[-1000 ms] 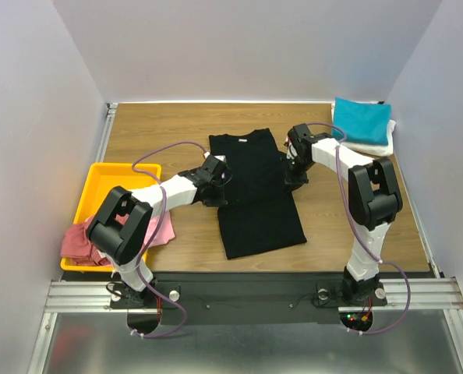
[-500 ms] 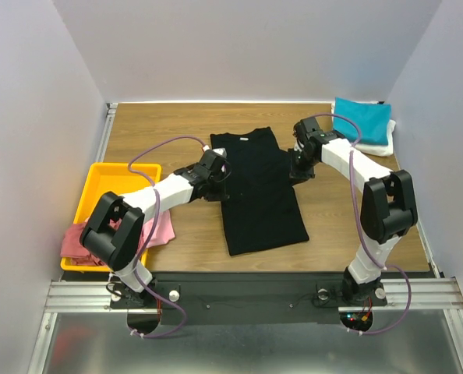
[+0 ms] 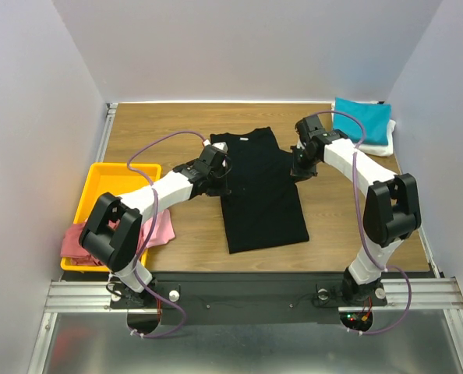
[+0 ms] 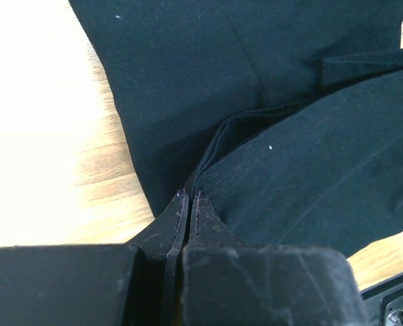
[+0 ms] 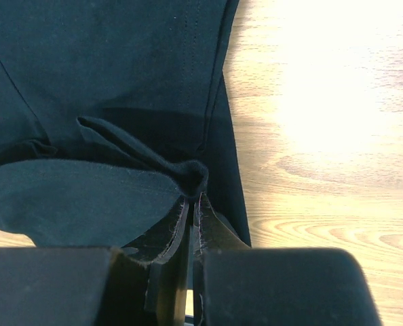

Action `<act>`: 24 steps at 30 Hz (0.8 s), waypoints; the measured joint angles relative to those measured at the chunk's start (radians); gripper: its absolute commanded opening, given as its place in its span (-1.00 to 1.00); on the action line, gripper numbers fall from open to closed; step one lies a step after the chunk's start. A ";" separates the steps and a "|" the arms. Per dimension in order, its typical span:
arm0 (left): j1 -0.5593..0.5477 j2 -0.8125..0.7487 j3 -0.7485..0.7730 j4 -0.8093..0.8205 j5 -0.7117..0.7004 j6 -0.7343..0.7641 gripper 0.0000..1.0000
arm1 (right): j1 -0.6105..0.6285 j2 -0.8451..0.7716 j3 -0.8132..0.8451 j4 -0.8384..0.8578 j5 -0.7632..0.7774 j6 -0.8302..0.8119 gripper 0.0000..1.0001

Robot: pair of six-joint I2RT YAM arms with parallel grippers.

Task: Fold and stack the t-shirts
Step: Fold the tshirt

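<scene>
The large black t-shirt (image 3: 259,187) lies in the middle of the table, narrowed lengthwise, collar at the far end. My left gripper (image 3: 220,178) is shut on its left edge; the left wrist view shows the jaws (image 4: 188,197) pinching a raised fold of black cloth (image 4: 310,149). My right gripper (image 3: 297,167) is shut on its right edge; the right wrist view shows the jaws (image 5: 191,197) pinching a bunched fold (image 5: 195,173). A folded teal t-shirt (image 3: 362,119) lies on a folded white one (image 3: 372,146) at the far right. A pink t-shirt (image 3: 160,230) and a dusty red one (image 3: 77,241) hang over the tray.
A yellow plastic tray (image 3: 99,183) stands at the table's left edge. Grey walls close in the table on three sides. A metal rail (image 3: 107,148) runs along the left edge. The arm bases sit at the near edge.
Both grippers have moved towards the far end with the black shirt's edges, and the shirt has shifted a little. The right arm's elbow has moved right.
</scene>
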 measured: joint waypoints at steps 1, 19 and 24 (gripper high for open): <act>0.000 0.000 0.000 -0.001 -0.001 0.000 -1.00 | 0.000 0.000 0.000 0.000 0.001 0.000 -0.99; 0.006 0.062 0.038 -0.033 -0.048 -0.004 -0.44 | 0.000 0.151 0.065 0.011 0.025 -0.025 -0.30; 0.006 0.074 0.082 -0.079 -0.107 -0.026 0.97 | -0.001 0.156 0.069 0.017 0.050 -0.031 0.55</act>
